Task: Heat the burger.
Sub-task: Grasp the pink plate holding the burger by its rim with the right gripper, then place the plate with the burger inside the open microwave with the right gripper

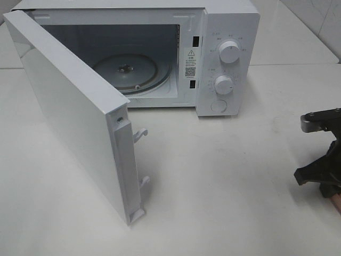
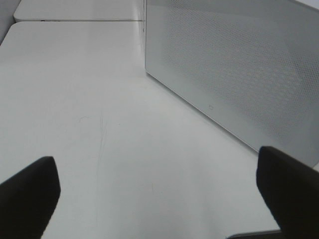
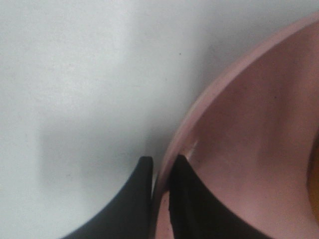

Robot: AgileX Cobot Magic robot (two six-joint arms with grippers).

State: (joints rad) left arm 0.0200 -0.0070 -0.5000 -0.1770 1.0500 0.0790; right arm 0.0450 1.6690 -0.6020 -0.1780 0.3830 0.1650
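White tabletop [image 3: 75, 59] — right gripper [image 3: 162, 159] tight on pink plate [image 3: 239, 124] rim, burger [image 3: 316, 189] (golden sliver) beyond

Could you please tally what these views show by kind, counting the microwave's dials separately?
microwave: 1
dials: 2
pink plate: 1
grippers: 2, the left gripper and the right gripper
Total: 6

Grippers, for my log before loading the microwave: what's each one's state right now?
Left gripper: open, empty.
Right gripper: shut on the pink plate rim.
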